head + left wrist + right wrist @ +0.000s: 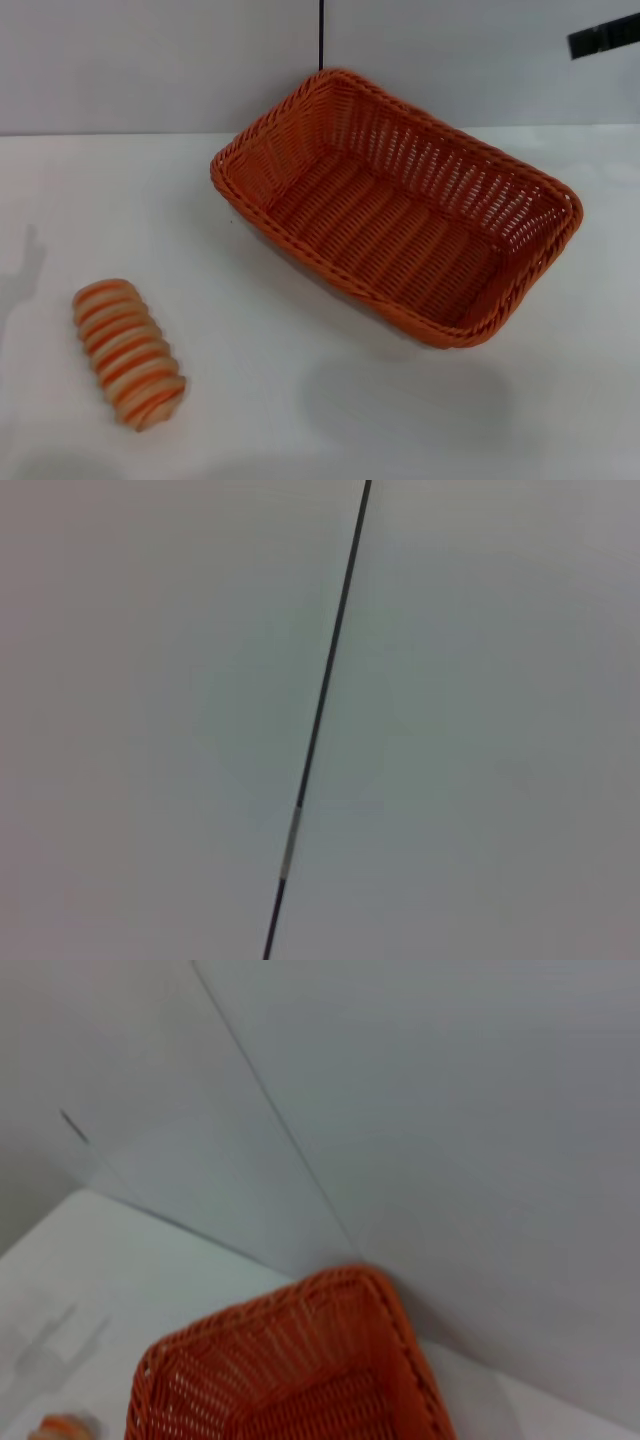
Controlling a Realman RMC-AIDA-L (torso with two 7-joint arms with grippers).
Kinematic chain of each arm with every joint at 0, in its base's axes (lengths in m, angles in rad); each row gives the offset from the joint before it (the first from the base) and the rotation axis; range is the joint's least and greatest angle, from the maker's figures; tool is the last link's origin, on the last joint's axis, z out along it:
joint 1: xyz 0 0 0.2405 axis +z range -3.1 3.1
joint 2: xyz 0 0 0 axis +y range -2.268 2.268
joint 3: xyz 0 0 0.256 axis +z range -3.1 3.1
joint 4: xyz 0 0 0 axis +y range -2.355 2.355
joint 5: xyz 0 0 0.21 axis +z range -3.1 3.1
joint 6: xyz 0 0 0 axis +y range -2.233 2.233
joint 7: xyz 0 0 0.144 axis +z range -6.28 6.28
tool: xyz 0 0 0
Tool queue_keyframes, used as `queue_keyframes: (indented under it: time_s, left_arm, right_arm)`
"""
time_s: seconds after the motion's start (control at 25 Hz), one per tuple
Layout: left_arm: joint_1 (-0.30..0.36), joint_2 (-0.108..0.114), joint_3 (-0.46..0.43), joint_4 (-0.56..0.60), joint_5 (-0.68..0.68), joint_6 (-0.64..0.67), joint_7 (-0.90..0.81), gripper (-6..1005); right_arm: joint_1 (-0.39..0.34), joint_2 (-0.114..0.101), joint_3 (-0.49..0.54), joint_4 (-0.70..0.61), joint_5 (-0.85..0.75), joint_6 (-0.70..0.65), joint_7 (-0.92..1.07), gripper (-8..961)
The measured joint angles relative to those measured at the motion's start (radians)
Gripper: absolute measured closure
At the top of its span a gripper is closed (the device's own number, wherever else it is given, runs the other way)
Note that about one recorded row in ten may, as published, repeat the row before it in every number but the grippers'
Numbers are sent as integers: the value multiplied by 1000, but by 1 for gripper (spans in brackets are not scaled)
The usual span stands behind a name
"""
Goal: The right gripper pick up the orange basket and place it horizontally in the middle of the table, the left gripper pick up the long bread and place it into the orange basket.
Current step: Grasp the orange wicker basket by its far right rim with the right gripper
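Basket position: the orange basket [400, 210] sits on the white table [300, 400], centre-right of the head frame, angled diagonally, open side up. Long bread [129, 352] lies at lower left, well apart from the basket. A black part [604, 36] at upper right is likely the right arm; finger state cannot be told. Left gripper: out of sight.

The orange basket [400, 210] is showing a uniform orange open weave with a braided rim, the long bread [128, 352] is displaying alternating tan and orange crosswise stripes, and the table [300, 400] is presenting a plain white surface.
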Motion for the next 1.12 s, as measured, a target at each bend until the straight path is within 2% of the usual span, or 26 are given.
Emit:
queue_keyframes:
  time_s: [0.36,0.6,0.72,1.12]
  left_arm:
    - [7,1,0,-2,10,-3,-43,198]
    - [8,2,0,2,10,-4,-55,198]
    - [10,2,0,2,10,-4,-56,198]
    - [14,2,0,0,10,-5,-58,199]
  right_arm:
    - [64,6,-19,-116,-109,-19,1,207]
    - [67,15,-98,-145,-113,-34,3,208]
    - [60,24,-107,-146,-117,-38,4,208]
    - [45,32,-128,-190,-124,-85,-3,210]
